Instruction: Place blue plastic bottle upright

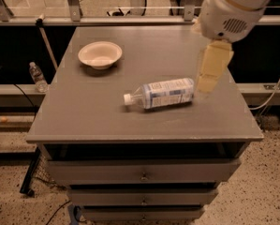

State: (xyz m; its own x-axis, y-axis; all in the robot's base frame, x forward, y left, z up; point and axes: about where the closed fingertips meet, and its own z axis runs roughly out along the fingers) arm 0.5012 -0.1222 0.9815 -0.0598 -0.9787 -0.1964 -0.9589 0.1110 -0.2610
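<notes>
Bottle (165, 93) on its side mid-table (106, 123), cap pointing left.
I see the gripper (213, 74) just right of its base; can't tell its grip state. Bowl (99, 54) far left.

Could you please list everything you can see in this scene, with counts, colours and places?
Clear plastic water bottle with white cap and blue-and-white label: one, lying on its side mid-tabletop, cap pointing left.
Shallow round white bowl: one, upright, back left of the tabletop.
Grey drawer cabinet: one, carries the bowl and the labelled bottle; three drawer fronts below.
Small clear plastic bottle: one, upright, off the cabinet to its left.
Speckled floor: pale, around the cabinet.
White robot arm: one, upper right.
Tan pincer: one, hanging over the tabletop's right side, just past the labelled bottle's base end.
</notes>
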